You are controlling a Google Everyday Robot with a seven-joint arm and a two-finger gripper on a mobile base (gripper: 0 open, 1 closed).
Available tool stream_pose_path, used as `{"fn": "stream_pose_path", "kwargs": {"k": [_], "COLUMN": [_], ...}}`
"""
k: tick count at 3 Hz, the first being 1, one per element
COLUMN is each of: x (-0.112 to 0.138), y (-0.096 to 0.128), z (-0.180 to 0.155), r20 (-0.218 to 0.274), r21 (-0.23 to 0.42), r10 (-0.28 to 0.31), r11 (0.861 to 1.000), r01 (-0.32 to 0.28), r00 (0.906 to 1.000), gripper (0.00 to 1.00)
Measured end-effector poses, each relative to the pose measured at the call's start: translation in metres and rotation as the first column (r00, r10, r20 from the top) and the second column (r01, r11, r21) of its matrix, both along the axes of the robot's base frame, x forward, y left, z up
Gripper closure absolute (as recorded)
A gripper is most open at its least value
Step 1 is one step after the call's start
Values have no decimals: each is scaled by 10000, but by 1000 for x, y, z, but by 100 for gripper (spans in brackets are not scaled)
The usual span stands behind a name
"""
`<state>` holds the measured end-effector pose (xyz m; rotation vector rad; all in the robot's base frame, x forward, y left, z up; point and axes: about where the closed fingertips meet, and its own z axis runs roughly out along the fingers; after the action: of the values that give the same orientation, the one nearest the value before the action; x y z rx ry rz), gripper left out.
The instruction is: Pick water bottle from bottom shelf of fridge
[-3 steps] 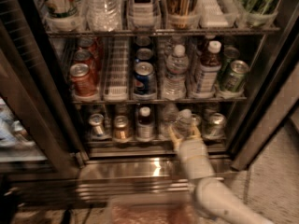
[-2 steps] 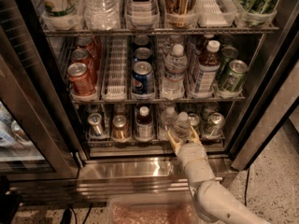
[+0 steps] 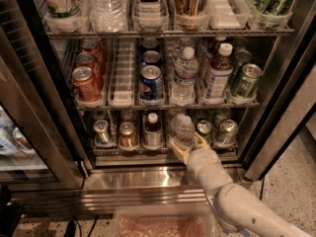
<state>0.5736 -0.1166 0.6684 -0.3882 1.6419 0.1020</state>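
The water bottle (image 3: 183, 127), clear and ribbed with a white cap, stands at the front of the bottom shelf (image 3: 111, 152) of the fridge (image 3: 44, 93). My gripper (image 3: 189, 146) reaches in from the lower right. Its yellowish fingers (image 3: 177, 153) sit on either side of the bottle's base, shut on it. The pale arm hides the shelf edge just below the bottle.
A white-capped bottle of dark liquid (image 3: 152, 130) stands just left of the water bottle. Cans (image 3: 127, 135) flank it, with one at the right (image 3: 227, 131). The rack above holds a Pepsi can (image 3: 151, 83) and another water bottle (image 3: 185, 75). The steel base (image 3: 138, 181) and a pink tray (image 3: 163, 223) lie below.
The gripper and the water bottle have shifted together a little to the left and slightly up. The other drinks have stayed put.
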Motion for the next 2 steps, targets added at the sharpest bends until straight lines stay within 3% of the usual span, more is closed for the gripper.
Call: {"fn": "stream_pose_path", "kwargs": {"k": [1, 2], "x": [-4, -38], "y": [-1, 4], "z": [-5, -7], "r20": [-29, -270], "r21": [80, -79], "r10": [118, 854], "r11": [9999, 9963], "r01": [-117, -857], "r00": [9999, 9960], "gripper": [100, 100]}}
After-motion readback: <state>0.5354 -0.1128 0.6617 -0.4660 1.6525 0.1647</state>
